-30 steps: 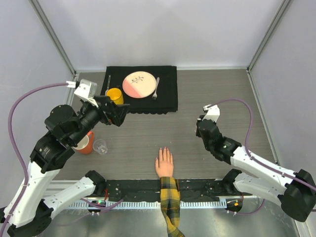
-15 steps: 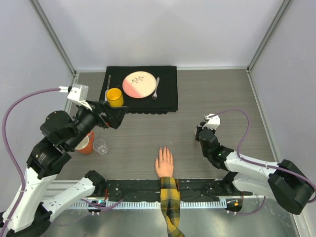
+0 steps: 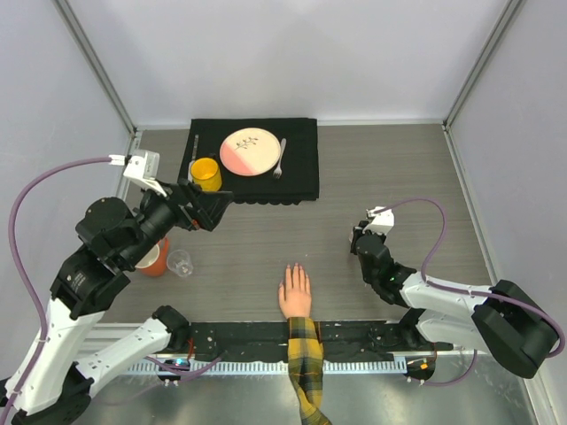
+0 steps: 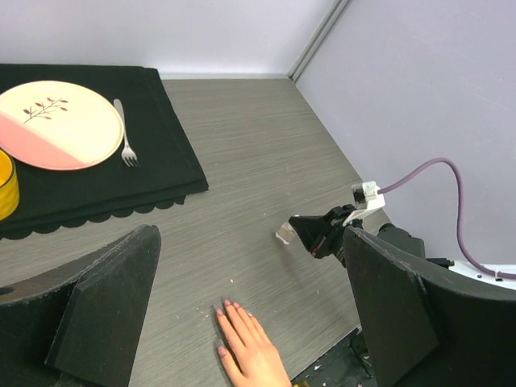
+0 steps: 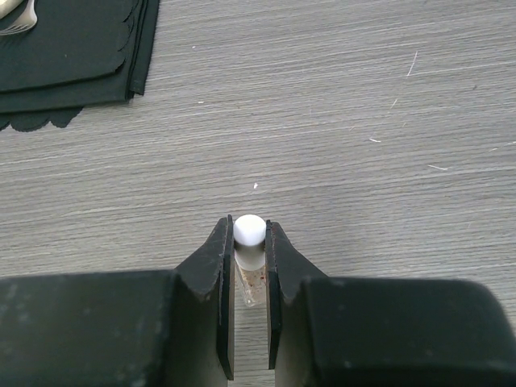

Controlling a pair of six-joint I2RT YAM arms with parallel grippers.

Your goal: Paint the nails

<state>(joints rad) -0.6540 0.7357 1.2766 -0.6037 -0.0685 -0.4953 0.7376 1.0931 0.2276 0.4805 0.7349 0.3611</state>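
Grey wood-grain tabletop (image 3: 399,168) inside pale lilac walls. At 11 o'clock lies a black scalloped cloth mat (image 3: 301,177) with a pink-and-cream plate (image 3: 250,151) on it.

Task thing: the tiny pinkish nails (image 3: 295,268) tip a flesh-coloured human palm (image 3: 295,294), which lies flat at 6 o'clock near the front rail. Its yellow-and-black plaid sleeve (image 3: 304,354) trails toward the near edge. The fingers' long axis runs 6 to 12, with the nails at the 12 o'clock end.

Right hand (image 3: 356,239): low over the tabletop at about 4 o'clock from centre. Its jaws are narrow, pinching a small clear bottle with a white cap (image 5: 248,231). The cap is on and no brush shows. Cannot tell whether the bottle's base touches the wood.

Left hand (image 3: 217,205): raised at 9 o'clock, jaws spread wide, holding nothing.

Key relation: the nails lie at about 8 o'clock from the right hand, near but apart, with bare wood between. The right hand is the nearer of the two.

Judgement: the bottle likely needs uncapping before any approach, and the free left hand is placed to help.
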